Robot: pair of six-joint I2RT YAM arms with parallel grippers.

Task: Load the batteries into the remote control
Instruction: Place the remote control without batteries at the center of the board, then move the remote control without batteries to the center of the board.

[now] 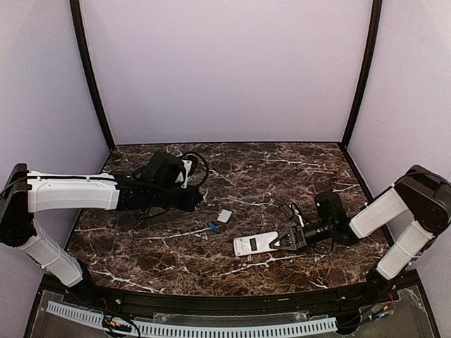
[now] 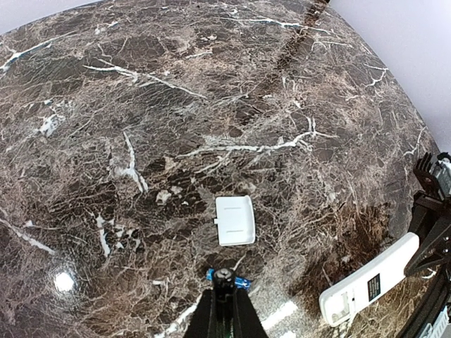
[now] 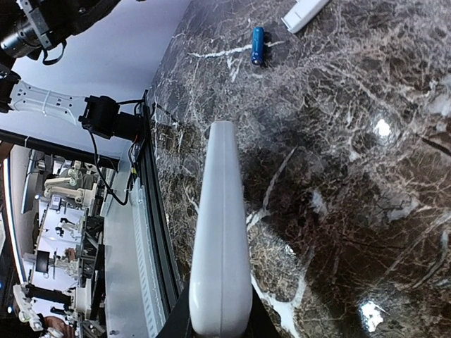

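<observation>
My right gripper (image 1: pixel 287 240) is clamped on the remote (image 1: pixel 255 244) end; light, slick plastic. left gripper (image 2: pixel 224 285) fingers together. The battery (image 3: pixel 258 44) is tiny and rolls; I'd pinch mid-barrel.

pincer (image 3: pixel 218 322) grips the remote control (image 3: pixel 220 232) edge-on, battery (image 3: pixel 258 44) beyond.

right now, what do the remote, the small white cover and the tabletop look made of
Remote control: likely moulded plastic, white, smooth with a soft sheen.
Small white cover: apparently the same plastic, thin, with rounded corners.
Tabletop: dark brown marble look with white veins, glossy enough to mirror lamps; real stone or printed laminate cannot be told.
</observation>
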